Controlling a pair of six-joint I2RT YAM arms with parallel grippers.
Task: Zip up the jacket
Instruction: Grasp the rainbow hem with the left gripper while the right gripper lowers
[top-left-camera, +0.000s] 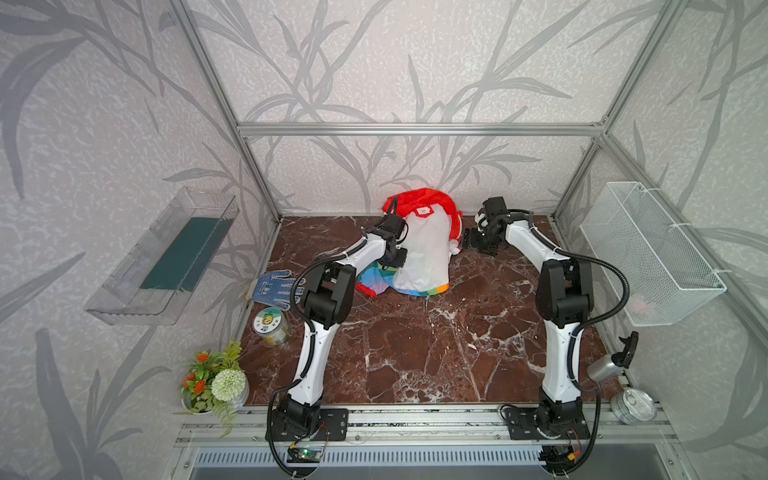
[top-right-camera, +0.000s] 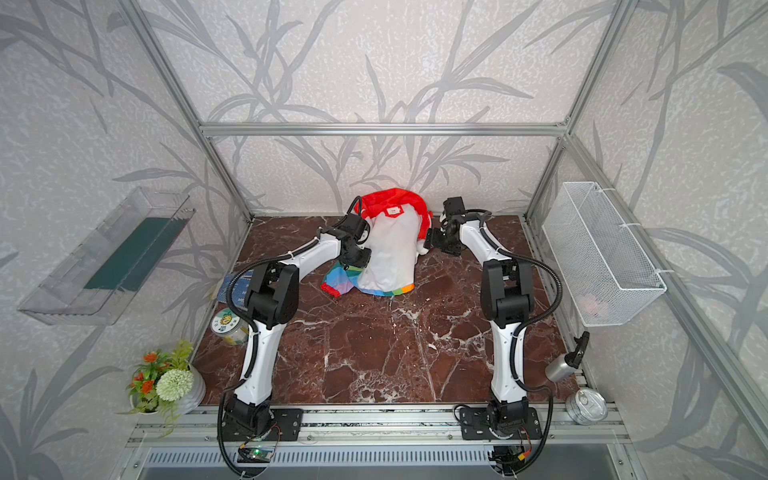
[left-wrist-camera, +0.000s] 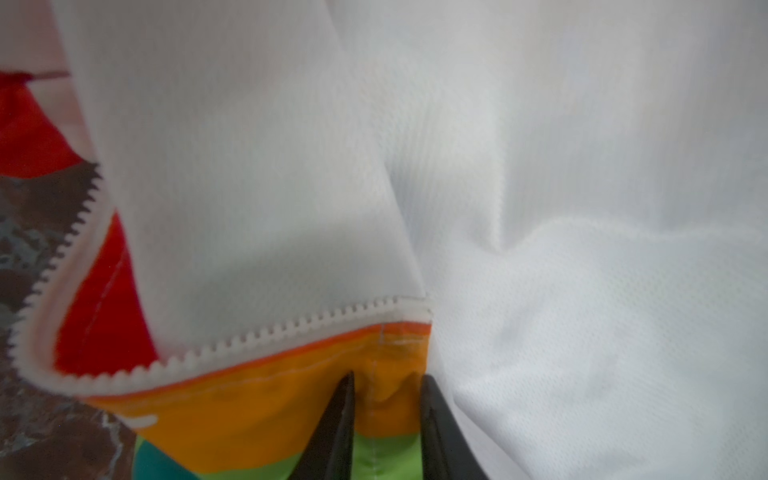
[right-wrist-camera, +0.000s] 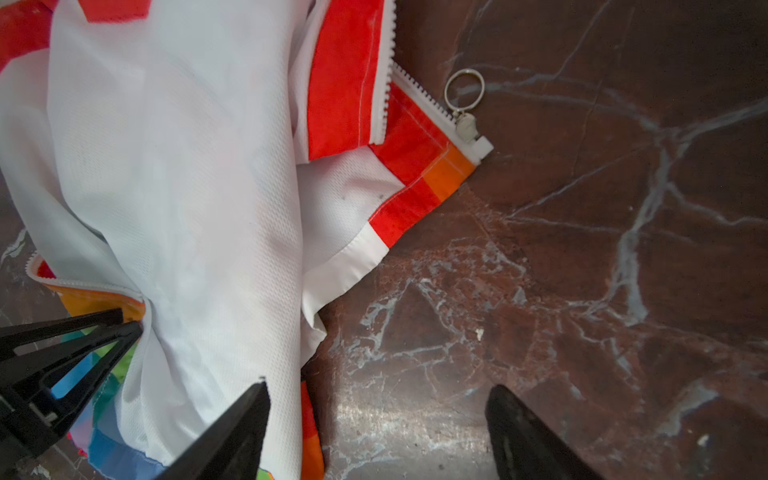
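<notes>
On the left side of the bench (top-left-camera: 415, 353), our left gripper (left-wrist-camera: 386, 380) is down at the lower corner of one front edge of the jacket (top-left-camera: 419, 253). Its fingers (left-wrist-camera: 338, 415) stand close together on either side of a puckered fold of orange hem. That fold is just below the bare end of that edge's zipper teeth (left-wrist-camera: 291, 334). Whether the fingers truly bite the cloth we cannot tell.

At the far middle, the jacket lies flung open with its white lining (top-right-camera: 390, 253) up and the red hood (top-left-camera: 419, 199) toward the back wall. Rainbow stripes peek out at the near hem. The two rows of teeth are apart along all we can see, so we judge that no zipping is done.

Further right, the other front edge lies folded on the bench. The slider (right-wrist-camera: 465, 126) with its ring pull (right-wrist-camera: 464, 89) sits at that edge's bottom end. Our right gripper (right-wrist-camera: 378, 399) hovers near that edge, its fingers (right-wrist-camera: 245, 428) spread wide with nothing between them but bare bench.

What is left, as we judge it, is nearly everything. We must bring the two lower corners together, seat the bare end in the slider, then draw the slider up toward the hood.
</notes>
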